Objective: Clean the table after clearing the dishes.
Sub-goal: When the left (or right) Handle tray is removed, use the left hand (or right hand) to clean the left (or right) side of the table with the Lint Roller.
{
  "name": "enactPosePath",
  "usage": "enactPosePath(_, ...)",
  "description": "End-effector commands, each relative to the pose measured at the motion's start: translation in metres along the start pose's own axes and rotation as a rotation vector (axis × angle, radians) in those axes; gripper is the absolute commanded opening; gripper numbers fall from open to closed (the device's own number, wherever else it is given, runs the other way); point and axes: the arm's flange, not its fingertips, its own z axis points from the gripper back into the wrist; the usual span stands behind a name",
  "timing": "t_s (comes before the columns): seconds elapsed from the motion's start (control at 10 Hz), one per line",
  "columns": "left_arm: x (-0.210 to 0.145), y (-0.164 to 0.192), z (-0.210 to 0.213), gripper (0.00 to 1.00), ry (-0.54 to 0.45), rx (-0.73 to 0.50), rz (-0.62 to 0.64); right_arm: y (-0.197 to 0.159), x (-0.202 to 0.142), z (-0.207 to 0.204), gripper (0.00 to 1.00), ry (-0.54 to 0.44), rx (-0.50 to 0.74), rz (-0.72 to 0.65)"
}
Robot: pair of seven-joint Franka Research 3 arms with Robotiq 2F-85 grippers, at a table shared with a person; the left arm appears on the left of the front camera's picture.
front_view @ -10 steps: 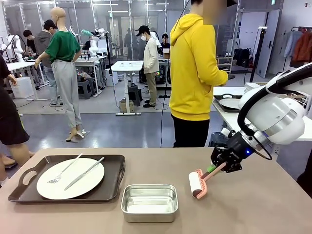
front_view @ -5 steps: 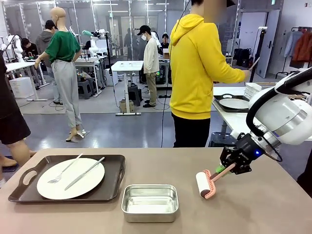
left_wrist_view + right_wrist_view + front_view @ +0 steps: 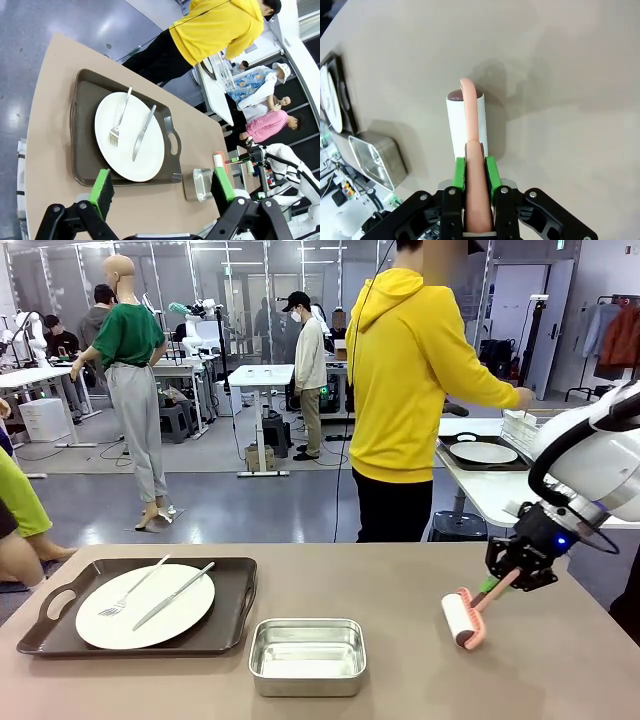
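Observation:
On the left of the brown table (image 3: 400,575) sits a dark tray (image 3: 235,610) holding a white plate (image 3: 185,615) with a fork and a knife. My right gripper (image 3: 505,578) is shut on the pink handle of a white roller (image 3: 460,618), whose drum rests on the tabletop at the right. The right wrist view shows the green pads (image 3: 460,172) clamping that handle above the roller (image 3: 457,127). High over the table's end, my left gripper (image 3: 162,187) hangs open, looking down on the plate (image 3: 130,135) and tray (image 3: 82,130).
A small steel pan (image 3: 306,655) stands near the front edge, between tray and roller. A person in a yellow hoodie (image 3: 400,370) stands at the far side, reaching toward a white side table (image 3: 480,490) that carries another tray with a plate (image 3: 483,452).
My right gripper has drawn the roller rightward across the tabletop, away from the steel pan. The person has stretched an arm out to the white table on the right.

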Motion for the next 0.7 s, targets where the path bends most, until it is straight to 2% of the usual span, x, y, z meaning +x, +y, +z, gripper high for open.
enactPosePath(0.0,0.0,0.002,0.002,1.0,0.002,-0.001,-0.013,-0.037,-0.011,-0.003,0.21,-0.009,-0.17,-0.081)
enactPosePath(0.4,0.0,0.002,0.002,1.0,0.002,-0.001,-0.013,-0.066,-0.017,0.025,0.21,-0.06,-0.259,-0.154)
enactPosePath(0.6,0.0,0.002,0.002,1.0,0.002,-0.001,-0.013,-0.065,-0.027,0.044,0.21,-0.104,-0.276,-0.158)
